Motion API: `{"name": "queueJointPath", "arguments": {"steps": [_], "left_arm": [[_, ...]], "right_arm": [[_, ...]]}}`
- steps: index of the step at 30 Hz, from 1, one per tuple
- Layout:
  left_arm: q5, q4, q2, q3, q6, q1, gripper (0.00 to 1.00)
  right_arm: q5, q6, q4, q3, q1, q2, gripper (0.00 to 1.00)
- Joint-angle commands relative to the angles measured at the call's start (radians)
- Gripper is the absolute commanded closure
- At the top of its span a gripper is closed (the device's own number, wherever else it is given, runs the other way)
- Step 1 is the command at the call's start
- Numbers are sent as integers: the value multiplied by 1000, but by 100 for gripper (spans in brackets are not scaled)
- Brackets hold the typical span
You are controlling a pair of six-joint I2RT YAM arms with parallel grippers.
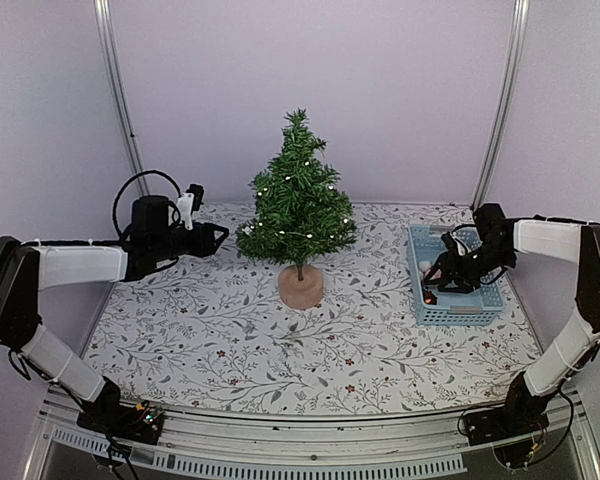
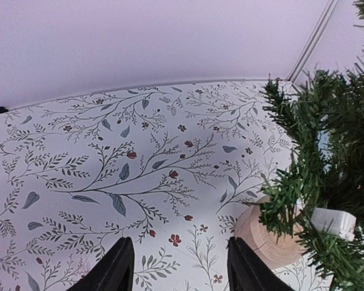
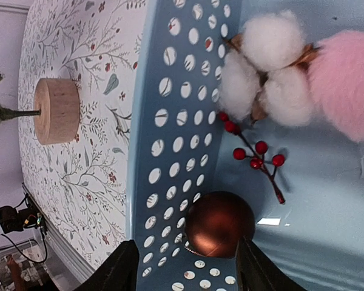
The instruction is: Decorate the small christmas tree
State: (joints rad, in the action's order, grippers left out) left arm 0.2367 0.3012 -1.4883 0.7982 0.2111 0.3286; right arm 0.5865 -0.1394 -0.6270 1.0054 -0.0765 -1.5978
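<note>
The top camera sat high up on the near side and looked down at the whole table (image 1: 180, 340) from far away. The left wrist camera was low on the left and looked across the table, close to the tree (image 2: 327, 151). The right wrist camera looked down into the blue basket (image 3: 148, 103) from very near. All three views showed the tree's wooden base (image 1: 301, 287).

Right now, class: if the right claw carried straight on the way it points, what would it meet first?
Most likely the shiny copper-brown round bauble lying in the pale blue perforated plastic basket: it sits just ahead, between the open fingers of the right claw. Depth is hard to judge.
</note>
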Motion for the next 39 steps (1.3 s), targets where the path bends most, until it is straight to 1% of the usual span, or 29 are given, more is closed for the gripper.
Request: {"name": "queueJointPath", "arguments": {"steps": [1, 6, 10, 15, 20, 21, 26, 35, 39], "left_arm": [[27, -8, -35, 45, -11, -11, 45], [32, -6, -45, 55, -6, -11, 46], [32, -4, -43, 50, 0, -10, 46], [29, -7, -36, 42, -2, -11, 45], [25, -12, -25, 36, -7, -10, 46], [23, -13, -22, 35, -9, -10, 46], [15, -16, 1, 31, -18, -10, 46], [4, -16, 49, 18, -22, -11, 45], [-6, -2, 89, -4, -36, -10, 41]], "right_arm": [[-6, 22, -43, -4, -42, -29, 41], [-82, 27, -72, -2, -86, -51, 42], [-151, 17, -65, -11, -86, -74, 46], [-180, 11, -51, -11, -88, -119, 48], [-204, 3, -44, -3, -86, -119, 56], [-206, 3, -46, 2, -86, -119, 59], [-173, 3, -56, 32, -75, -97, 65], [-123, -2, -76, 94, -27, -62, 66], [-75, -2, -77, 121, -7, -58, 66]]}}
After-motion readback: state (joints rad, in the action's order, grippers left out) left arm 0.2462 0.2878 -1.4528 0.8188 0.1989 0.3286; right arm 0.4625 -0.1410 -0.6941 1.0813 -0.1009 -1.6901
